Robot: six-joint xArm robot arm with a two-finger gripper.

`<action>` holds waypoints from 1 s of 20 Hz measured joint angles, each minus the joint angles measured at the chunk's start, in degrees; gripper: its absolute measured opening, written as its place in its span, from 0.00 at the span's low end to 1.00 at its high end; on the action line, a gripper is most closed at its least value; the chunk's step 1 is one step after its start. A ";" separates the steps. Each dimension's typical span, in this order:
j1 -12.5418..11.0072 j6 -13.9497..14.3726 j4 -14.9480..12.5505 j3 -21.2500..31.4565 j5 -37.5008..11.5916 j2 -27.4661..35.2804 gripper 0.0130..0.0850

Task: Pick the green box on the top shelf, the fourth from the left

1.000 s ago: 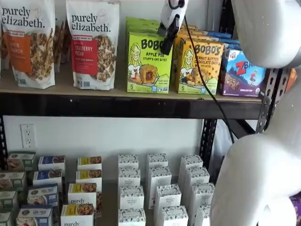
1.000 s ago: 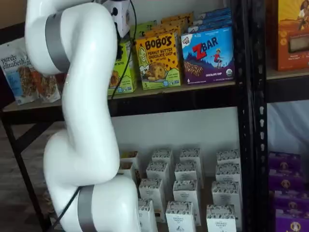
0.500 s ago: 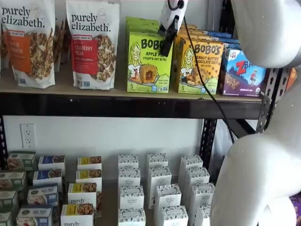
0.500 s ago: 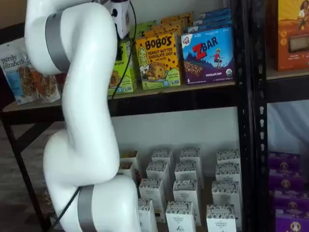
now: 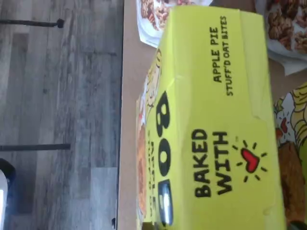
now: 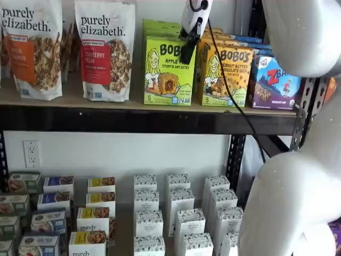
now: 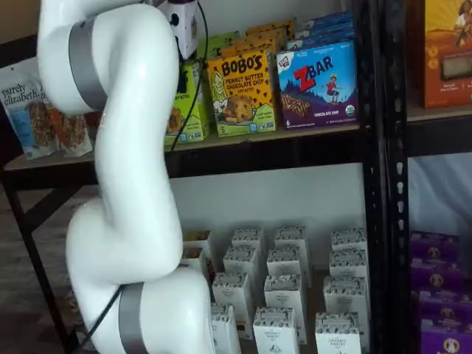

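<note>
one lime-green green box [image 5: 216, 124] reads "apple pie stuff'd oat bites".

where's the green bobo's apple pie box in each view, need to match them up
Wrist view: the green box fills most of the picture, its top panel reading "Apple Pie Stuff'd Oat Bites".
A shelf view: on the top shelf, between a granola bag and the orange-yellow Bobo's box.
A shelf view: the green box is mostly hidden behind the white arm.
Shared landmark: the orange-yellow Bobo's box beside it.
</note>
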 joint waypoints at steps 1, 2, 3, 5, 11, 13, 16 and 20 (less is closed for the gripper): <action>0.00 0.00 0.00 0.00 0.04 -0.01 0.67; -0.01 0.00 0.03 -0.01 0.09 -0.02 0.67; -0.03 -0.01 0.05 0.00 0.11 -0.06 0.61; -0.08 -0.05 0.09 0.06 0.15 -0.12 0.56; -0.13 -0.08 0.14 0.07 0.23 -0.22 0.44; -0.03 -0.01 -0.03 0.26 -0.01 -0.35 0.44; 0.01 0.04 0.05 0.35 -0.02 -0.43 0.44; 0.02 0.06 0.19 0.43 0.10 -0.54 0.33</action>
